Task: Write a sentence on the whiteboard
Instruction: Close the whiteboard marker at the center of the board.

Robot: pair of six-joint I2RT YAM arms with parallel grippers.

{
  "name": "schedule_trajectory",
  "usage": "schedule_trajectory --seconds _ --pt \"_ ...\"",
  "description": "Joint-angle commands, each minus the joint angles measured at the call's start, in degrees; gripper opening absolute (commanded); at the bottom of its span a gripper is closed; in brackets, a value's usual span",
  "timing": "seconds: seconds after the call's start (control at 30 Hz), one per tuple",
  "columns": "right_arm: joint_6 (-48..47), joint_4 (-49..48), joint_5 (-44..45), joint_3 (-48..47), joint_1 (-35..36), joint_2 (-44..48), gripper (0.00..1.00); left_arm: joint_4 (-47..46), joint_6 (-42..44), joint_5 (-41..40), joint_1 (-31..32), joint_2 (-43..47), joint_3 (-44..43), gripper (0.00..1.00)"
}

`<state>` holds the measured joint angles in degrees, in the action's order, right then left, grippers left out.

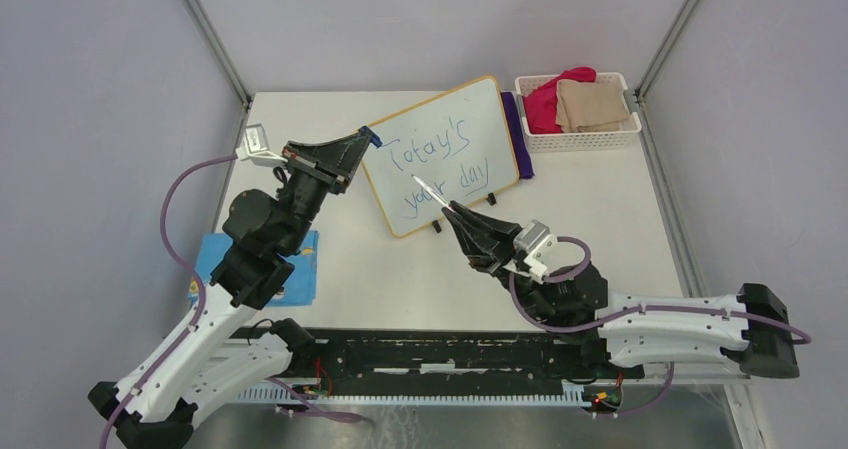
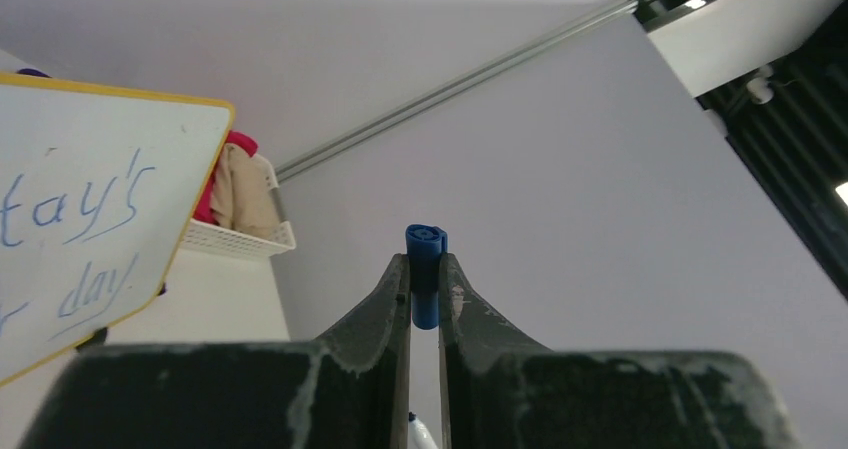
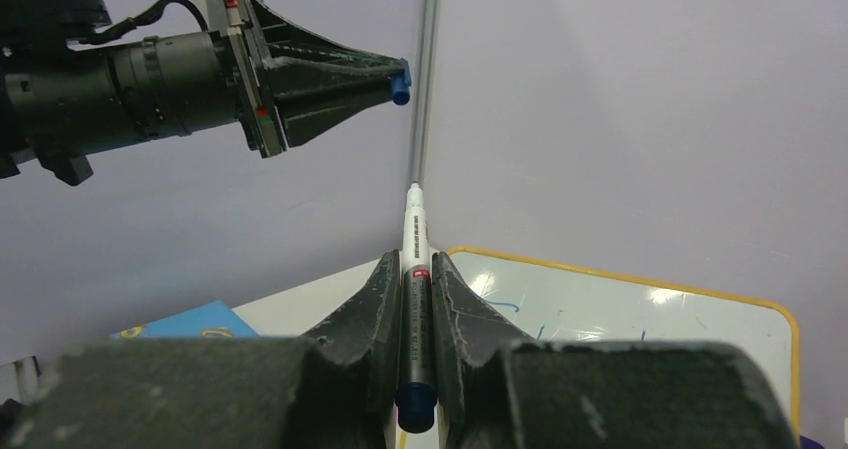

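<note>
One whiteboard (image 1: 470,119), a rounded rectangle with a thin tan frame, lies on the table (image 1: 600,229), carrying one two-line blue sentence (image 1: 440,164). At its left corner, the left gripper (image 1: 368,136) pinches one stubby blue cap (image 1: 375,140). Over its near edge, the right gripper (image 1: 452,209) clamps one slim white marker (image 1: 430,191). One lattice basket (image 1: 580,137) sits just right.

Reaches forward with the left arm (image 1: 190,354), elbow bent, left gripper (image 1: 366,139) nipped tight on a blue cap (image 2: 425,269) at its very tips. Clamps a marker (image 3: 415,239) lengthwise in the right gripper (image 1: 452,209), right arm (image 1: 680,329) folded low, nib jutting beyond the jaws.
</note>
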<state>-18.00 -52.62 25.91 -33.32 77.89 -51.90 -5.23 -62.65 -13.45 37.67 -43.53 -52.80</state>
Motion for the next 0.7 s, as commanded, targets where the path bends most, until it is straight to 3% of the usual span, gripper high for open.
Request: schedule_trajectory --seconds 0.0,0.67 --pt "-6.99 -14.01 3.54 -1.84 1.28 -3.88 0.00 -8.07 -9.79 -1.86 -0.23 2.05 1.45 0.02" --pt "-0.92 -11.77 -2.62 -13.03 1.82 -13.05 0.00 -8.89 -8.99 4.22 -0.21 5.09 2.95 0.02"
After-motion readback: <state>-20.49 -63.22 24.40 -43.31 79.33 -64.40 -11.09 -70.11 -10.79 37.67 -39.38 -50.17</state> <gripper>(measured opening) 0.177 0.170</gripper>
